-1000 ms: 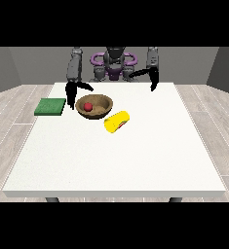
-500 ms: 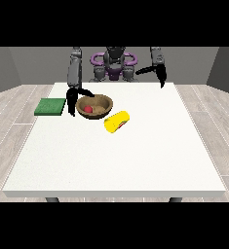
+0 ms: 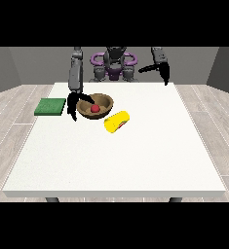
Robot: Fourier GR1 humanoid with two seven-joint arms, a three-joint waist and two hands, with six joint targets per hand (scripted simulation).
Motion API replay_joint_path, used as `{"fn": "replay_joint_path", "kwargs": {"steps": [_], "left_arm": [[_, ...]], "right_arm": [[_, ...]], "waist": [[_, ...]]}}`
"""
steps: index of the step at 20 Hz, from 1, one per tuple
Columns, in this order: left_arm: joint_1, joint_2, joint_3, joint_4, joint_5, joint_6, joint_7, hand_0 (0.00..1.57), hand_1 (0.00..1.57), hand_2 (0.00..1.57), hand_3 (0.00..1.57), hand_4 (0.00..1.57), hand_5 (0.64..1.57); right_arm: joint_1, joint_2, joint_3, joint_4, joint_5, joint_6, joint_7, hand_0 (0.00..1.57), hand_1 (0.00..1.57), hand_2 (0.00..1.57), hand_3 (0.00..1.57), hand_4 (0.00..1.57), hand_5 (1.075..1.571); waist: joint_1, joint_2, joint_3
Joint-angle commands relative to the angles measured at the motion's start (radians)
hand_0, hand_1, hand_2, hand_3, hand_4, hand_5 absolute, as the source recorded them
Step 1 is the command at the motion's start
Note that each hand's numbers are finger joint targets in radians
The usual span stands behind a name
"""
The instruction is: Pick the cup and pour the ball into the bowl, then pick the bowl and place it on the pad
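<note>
A brown bowl [image 3: 99, 101] stands on the white table with a red ball [image 3: 94, 108] inside it. Just right of and in front of the bowl a yellow cup [image 3: 116, 121] lies on its side. The green pad [image 3: 50, 106] lies flat to the left of the bowl. The hand at the view's left [image 3: 74, 104] hangs down at the bowl's left rim, fingers pointing down, with one reaching along the rim. High over the table's far right, the hand at the view's right [image 3: 165, 74] is raised with its fingers straight and holds nothing.
The white table [image 3: 135, 155] stretches wide toward the camera in front of the cup. The robot's torso [image 3: 114, 65] stands behind the far edge.
The hand at the view's left has come down from above the bowl to its left rim. The hand at the view's right has risen and swung outward. Bowl and cup stay put, but the ball has rolled from the bowl's left side to its middle.
</note>
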Motion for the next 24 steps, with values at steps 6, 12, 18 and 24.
{"fn": "replay_joint_path", "kwargs": {"steps": [6,12,18,24], "left_arm": [[-0.028,-0.019,-0.035,-0.030,0.005,-0.030,0.006,0.00,0.00,0.00,0.00,0.66,1.531],[0.036,0.001,0.032,0.118,0.059,-0.068,-0.023,0.00,0.00,0.00,0.00,0.96,1.423],[0.113,0.048,0.129,0.226,0.082,-0.054,-0.044,0.00,0.00,0.00,0.00,1.00,1.411],[0.184,0.061,0.142,0.218,0.085,-0.077,-0.071,0.00,0.00,0.00,0.00,1.00,1.410]], "right_arm": [[0.091,-0.083,0.128,0.100,0.252,-0.356,0.105,1.57,1.57,1.57,1.56,0.94,1.558],[-0.004,-0.036,0.215,0.061,0.321,-0.474,0.418,1.57,1.57,1.57,1.05,0.86,1.567],[-0.087,-0.136,0.276,0.013,0.349,-0.310,0.647,1.57,1.57,1.57,0.89,0.81,1.565],[-0.052,-0.160,0.254,-0.058,0.319,-0.255,0.715,1.57,1.57,1.57,0.75,0.79,1.570]], "waist": [[0.096,0.062,0.0116],[0.044,-0.150,0.0109],[-0.122,-0.298,0.0136],[-0.153,-0.314,0.0152]]}}
